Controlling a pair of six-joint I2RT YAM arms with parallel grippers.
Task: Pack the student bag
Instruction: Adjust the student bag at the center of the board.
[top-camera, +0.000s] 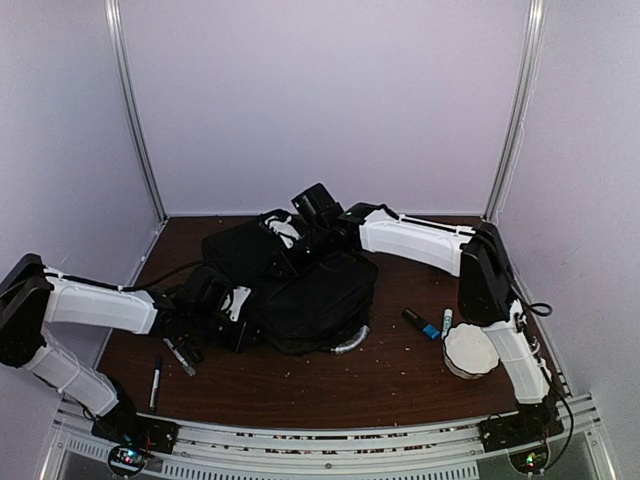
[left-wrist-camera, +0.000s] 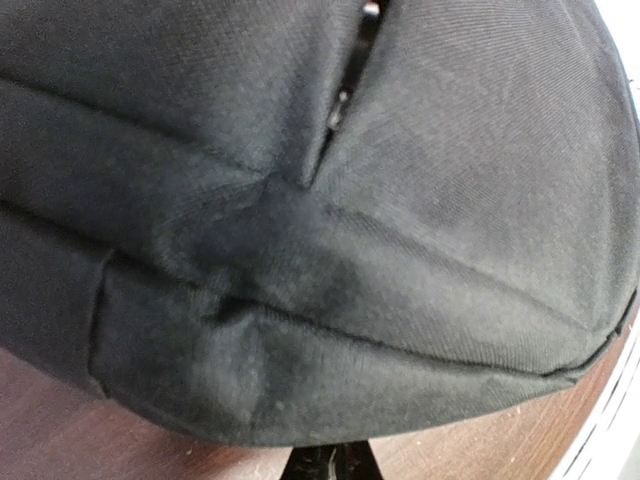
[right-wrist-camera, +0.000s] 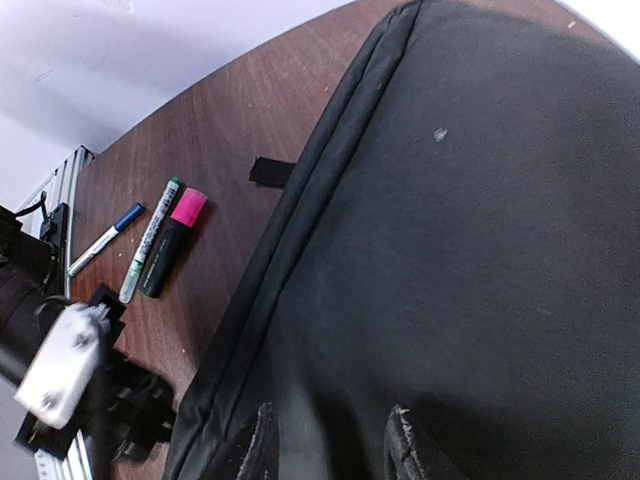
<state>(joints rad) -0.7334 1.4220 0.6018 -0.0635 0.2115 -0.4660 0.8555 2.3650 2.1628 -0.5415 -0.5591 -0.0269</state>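
At the centre of the table (top-camera: 400, 385), the student bag (top-camera: 315, 290) is laid flat, with both arms reaching onto it. The left gripper (top-camera: 238, 318) is set against the bag's left edge. Its jaws are closed together, and the puckered cloth that fills the left wrist view is judged to be pinched between them, though the fingertips themselves are hidden. The right gripper (right-wrist-camera: 330, 450) is placed over the far part of the bag. Its fingers (right-wrist-camera: 255, 445) are seen apart, with bag cloth lying between them and nothing clamped. A narrow slit (left-wrist-camera: 345, 100) is shown in the cloth and is taken to be a partly undone zip. Loose items are left outside the bag: a pink-capped marker (right-wrist-camera: 172, 240) and two pens (right-wrist-camera: 148, 240) near its left side.

The step in hand is judged to be the opening of the bag. For the next move, a firm hold by the right jaws on cloth or zip pull is required, with the left pinch used as a counter-hold, so that the mouth can be parted.
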